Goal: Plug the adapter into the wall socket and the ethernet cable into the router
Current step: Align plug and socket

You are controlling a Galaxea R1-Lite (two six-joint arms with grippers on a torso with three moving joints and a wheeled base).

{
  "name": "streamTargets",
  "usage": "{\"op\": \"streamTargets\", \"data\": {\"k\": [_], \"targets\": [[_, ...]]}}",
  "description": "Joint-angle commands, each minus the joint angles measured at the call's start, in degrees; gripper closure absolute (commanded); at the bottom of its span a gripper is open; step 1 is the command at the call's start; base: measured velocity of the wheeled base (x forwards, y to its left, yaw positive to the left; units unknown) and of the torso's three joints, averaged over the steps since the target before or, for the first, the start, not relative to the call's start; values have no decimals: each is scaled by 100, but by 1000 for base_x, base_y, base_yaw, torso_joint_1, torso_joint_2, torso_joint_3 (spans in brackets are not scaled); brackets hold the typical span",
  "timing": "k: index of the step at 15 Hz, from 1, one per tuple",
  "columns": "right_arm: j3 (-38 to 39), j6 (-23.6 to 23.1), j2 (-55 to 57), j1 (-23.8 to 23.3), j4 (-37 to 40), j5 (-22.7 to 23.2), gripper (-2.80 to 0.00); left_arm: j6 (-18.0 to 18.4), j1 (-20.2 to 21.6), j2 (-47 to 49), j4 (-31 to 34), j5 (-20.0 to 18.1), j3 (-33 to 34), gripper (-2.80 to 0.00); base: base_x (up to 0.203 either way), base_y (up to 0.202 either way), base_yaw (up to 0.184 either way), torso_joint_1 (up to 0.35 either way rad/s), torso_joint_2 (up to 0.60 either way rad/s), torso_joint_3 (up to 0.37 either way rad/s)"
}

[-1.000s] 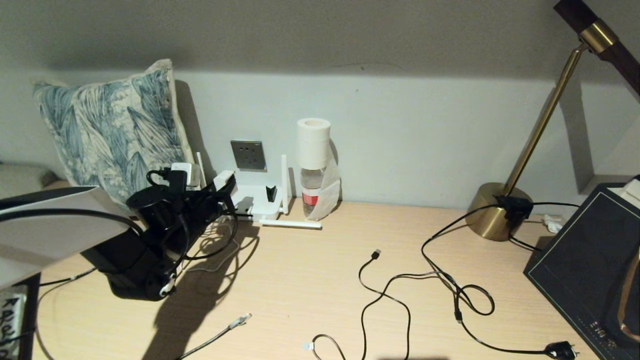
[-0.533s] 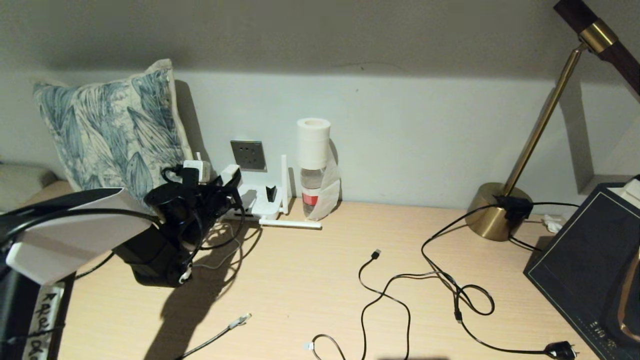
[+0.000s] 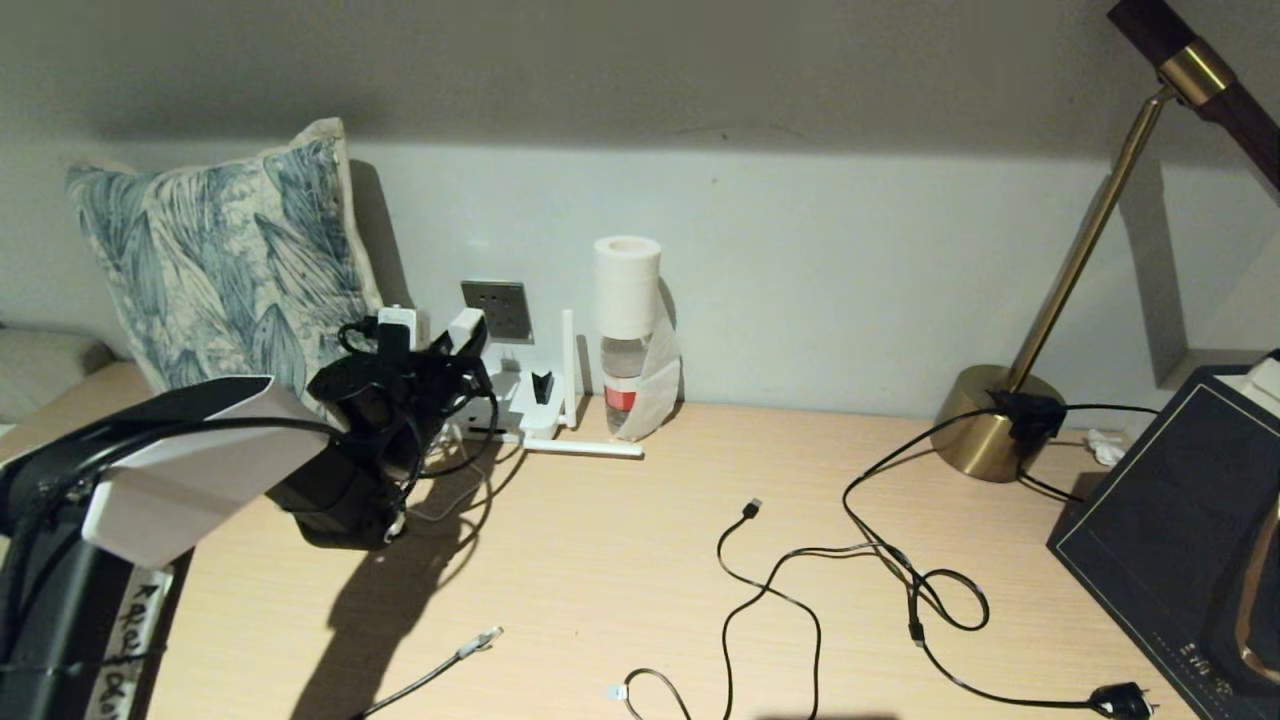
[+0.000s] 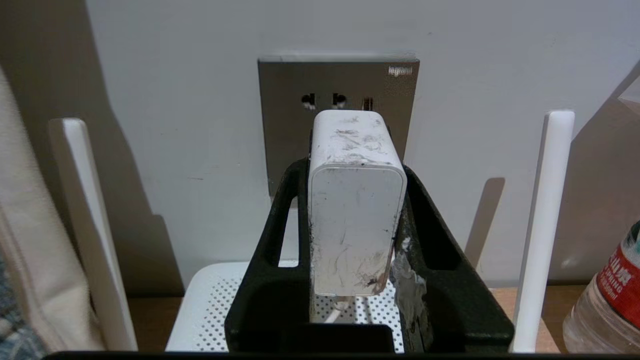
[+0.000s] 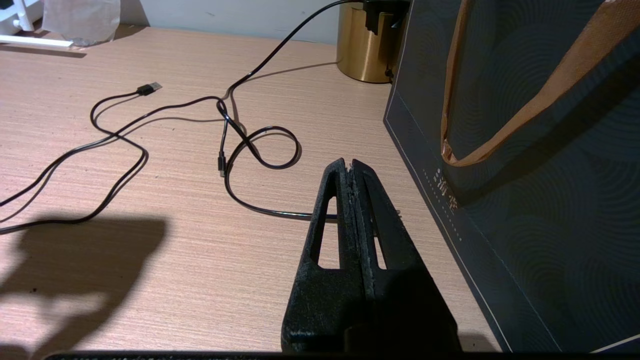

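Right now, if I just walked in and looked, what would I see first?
Probably the left pincer, shut on the scuffed white adapter and holding it up close in front of the grey wall socket, above the white router. Next, the black cables looping across the wooden desk, and the gold lamp at the back right.

White adapter [image 4: 356, 200]; grey wall socket [image 4: 285, 115]; blue leaf-patterned pillow [image 3: 220, 250].
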Motion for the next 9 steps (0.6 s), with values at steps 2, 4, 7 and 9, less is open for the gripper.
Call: {"op": "streamTargets", "data": {"k": [2, 4, 7, 9], "targets": [[-4, -5, 0, 1, 0, -1, 0, -4, -2, 143, -45, 7, -79, 0, 0, 0, 0, 0, 0, 0], [-4, -5, 0, 1, 0, -1, 0, -4, -2, 169, -45, 4, -145, 0, 0, 0, 0, 0, 0, 0], [-4, -5, 0, 1, 0, -1, 0, -4, -2, 187, -45, 7, -222, 0, 0, 0, 0, 0, 0, 0], [0, -5, 0, 1, 0, -1, 0, -4, -2, 181, -45, -2, -222, 0, 0, 0, 0, 0, 0, 0]]}}
